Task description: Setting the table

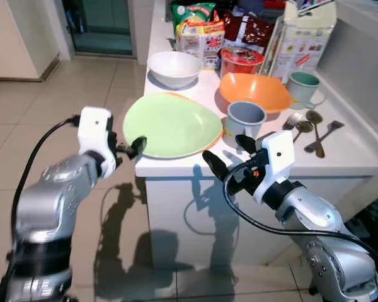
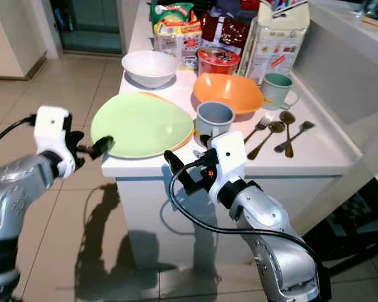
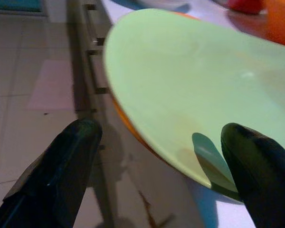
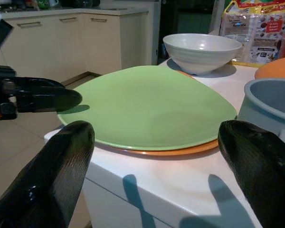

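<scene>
Two plates are stacked at the near left corner of the white counter (image 1: 340,160): a green plate (image 1: 173,124) lies on top, and an orange plate (image 4: 180,151) beneath it is betrayed only by a thin rim. The left gripper (image 1: 133,148) is held at the green plate's near edge with its fingers spread, one over the rim and one off the counter, and nothing is yet grasped. The right gripper (image 1: 230,154) is poised in front of the counter edge, just before a grey mug (image 1: 244,121), its fingers likewise parted and empty.

The step in hand is judged to be the taking of the green plate. For the next move, the left fingers would need to be closed across the rim, and the plate lifted clear without the orange one being dragged along.

From the head views the rest of the counter is given: a white bowl (image 1: 174,68), an orange bowl (image 1: 255,92), a green mug (image 1: 302,87) and cutlery (image 1: 315,132) beside them. Only in the wrist views is the stack read clearly: the left wrist view shows the rim overhanging the counter edge, and the right wrist view shows the orange rim under the green plate and the left gripper's tip over its left side.
</scene>
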{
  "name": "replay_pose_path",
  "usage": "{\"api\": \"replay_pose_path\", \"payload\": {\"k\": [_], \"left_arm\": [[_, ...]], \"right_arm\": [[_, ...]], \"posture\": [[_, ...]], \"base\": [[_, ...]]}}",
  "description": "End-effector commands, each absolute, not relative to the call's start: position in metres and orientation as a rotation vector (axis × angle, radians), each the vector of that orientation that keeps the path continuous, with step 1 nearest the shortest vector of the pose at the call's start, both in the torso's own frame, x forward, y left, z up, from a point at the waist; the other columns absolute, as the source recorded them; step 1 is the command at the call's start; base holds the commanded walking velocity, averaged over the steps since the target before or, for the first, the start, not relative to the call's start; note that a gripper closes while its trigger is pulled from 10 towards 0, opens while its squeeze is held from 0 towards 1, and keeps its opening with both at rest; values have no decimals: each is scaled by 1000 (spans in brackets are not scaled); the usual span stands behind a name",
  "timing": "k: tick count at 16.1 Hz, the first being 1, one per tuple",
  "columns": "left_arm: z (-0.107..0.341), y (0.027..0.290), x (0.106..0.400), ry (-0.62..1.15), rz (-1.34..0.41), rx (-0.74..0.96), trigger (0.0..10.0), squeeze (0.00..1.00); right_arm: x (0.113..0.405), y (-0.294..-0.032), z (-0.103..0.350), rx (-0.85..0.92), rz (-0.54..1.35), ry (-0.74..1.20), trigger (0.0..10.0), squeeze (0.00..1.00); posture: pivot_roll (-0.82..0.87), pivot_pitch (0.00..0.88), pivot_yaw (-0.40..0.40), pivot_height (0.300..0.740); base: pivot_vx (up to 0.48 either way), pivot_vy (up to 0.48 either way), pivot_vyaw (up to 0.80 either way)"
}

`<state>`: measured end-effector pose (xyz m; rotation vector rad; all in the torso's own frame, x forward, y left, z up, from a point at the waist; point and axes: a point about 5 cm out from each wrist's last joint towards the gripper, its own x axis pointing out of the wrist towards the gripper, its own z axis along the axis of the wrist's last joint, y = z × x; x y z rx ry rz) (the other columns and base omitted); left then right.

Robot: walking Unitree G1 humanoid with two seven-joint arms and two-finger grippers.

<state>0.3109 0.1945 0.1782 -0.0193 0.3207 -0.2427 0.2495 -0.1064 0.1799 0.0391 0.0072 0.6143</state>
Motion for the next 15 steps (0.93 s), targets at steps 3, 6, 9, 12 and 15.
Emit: {"api": "replay_pose_path", "payload": {"k": [3,6,9,12,15], "left_arm": [[175,190,316,341,-247,-17,10000,0],[173,189,317,348,-253,-38,7569,0],[172,191,317,360,-258,-56,0,0],[172,195,316,375,-261,-60,0,0],[170,197,314,400,-277,-83,0,0]], "right_arm": [[251,-108,179,22,616,30,10000,0],[249,-108,175,-1,651,67,10000,0],[246,-111,171,-36,678,102,10000,0],[245,-112,170,-41,677,113,10000,0],[245,-112,168,-47,676,122,10000,0]], "posture": [[46,0,-72,740],[44,0,-72,740],[42,0,-68,740],[44,0,-66,740],[45,0,-64,740]], "base": [[0,0,0],[0,0,0],[0,0,0],[0,0,0],[0,0,0]]}}
